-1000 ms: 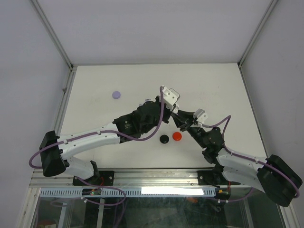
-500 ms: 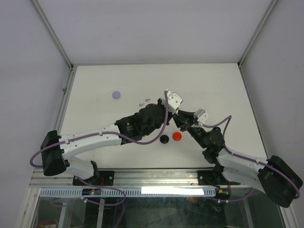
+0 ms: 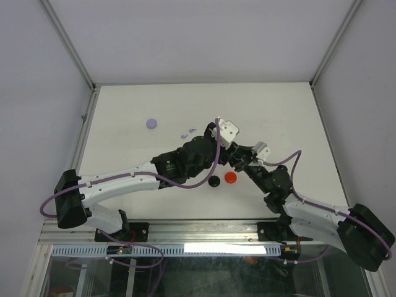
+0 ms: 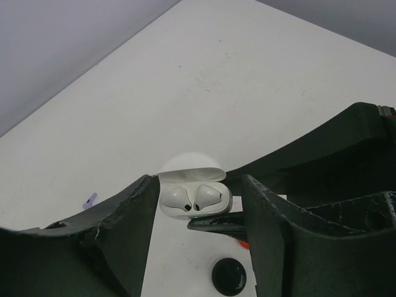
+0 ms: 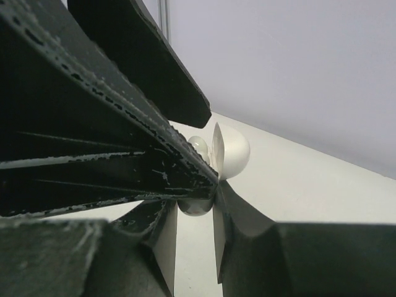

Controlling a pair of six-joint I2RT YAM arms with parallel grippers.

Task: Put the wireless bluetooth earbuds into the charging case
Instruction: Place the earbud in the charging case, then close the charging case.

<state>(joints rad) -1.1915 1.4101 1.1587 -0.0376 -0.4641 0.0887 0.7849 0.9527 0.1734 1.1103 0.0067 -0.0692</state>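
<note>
Left gripper (image 4: pixel 198 185) spread apart, flanking open white case (image 4: pixel 192 175), two white earbuds (image 4: pixel 207 197) seated inside. Right gripper (image 5: pixel 195 205) clamped on case. Just in front of both, black puck (image 4: pixel 229 276) and red puck (image 3: pixel 230 177) on white desk (image 3: pixel 278 111); farther out, lavender puck (image 3: pixel 151 123), grey walls (image 3: pixel 185 37).

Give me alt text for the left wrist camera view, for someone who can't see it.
An open white charging case with two white earbuds seated in it shows between the spread dark fingers of the left gripper. The right gripper grips the case's near edge, and a round black puck lies on the white table closer to the camera.
</note>
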